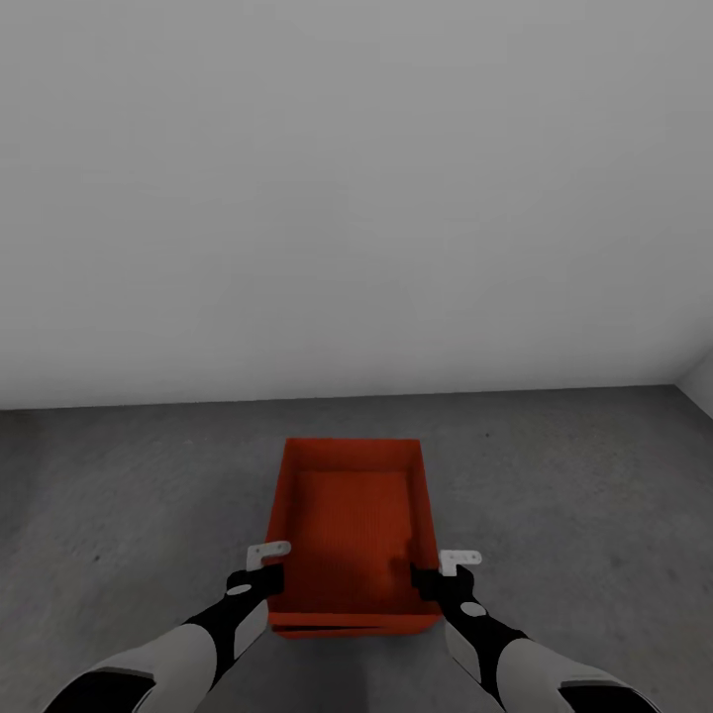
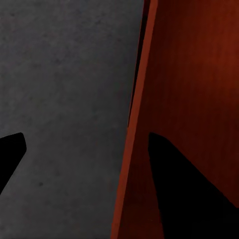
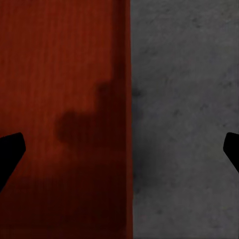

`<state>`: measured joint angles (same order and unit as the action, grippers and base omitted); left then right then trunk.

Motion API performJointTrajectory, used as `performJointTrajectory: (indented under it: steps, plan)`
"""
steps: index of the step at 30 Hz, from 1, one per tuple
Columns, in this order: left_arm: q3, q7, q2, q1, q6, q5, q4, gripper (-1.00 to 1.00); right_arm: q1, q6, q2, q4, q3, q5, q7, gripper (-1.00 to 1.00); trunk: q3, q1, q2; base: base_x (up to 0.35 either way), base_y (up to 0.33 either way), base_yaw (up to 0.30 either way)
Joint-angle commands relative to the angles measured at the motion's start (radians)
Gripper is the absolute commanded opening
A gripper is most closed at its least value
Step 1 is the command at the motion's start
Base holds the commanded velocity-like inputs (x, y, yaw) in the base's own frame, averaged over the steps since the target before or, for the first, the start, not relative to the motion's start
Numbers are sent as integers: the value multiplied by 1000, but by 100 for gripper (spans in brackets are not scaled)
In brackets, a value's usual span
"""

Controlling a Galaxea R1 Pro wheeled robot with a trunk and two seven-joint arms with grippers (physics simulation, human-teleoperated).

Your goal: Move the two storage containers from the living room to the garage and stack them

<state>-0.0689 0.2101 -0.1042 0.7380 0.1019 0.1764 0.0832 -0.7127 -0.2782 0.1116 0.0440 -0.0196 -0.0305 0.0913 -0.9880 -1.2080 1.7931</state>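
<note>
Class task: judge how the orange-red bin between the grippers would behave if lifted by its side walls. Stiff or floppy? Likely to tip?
The bin probably stays stiff: its flat walls look straight. It looks empty, so likely light. Its broad, low shape suggests it rarely tips.

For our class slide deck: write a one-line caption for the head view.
Both grippers, left and right, straddle the side walls of an orange-red container stacked on another container.

Bare garage: concrete floor [image 1: 594,495], white wall [image 1: 356,198]
</note>
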Motion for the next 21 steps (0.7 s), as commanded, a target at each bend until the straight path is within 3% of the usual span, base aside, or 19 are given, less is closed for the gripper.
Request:
performJointTrajectory:
  steps: [1, 21]
  plan:
    - [11, 0, 0, 0, 6, 11, -51, 100, -1, -3, 0, -1, -2, -3, 4, 100, -1, -5, 0, 0, 0, 0]
    - [11, 0, 0, 0, 6, 8, -51, 100, -1, -3, 0, -1, -2, -3, 4, 100, 62, 72, -140, 0, 0, 0]
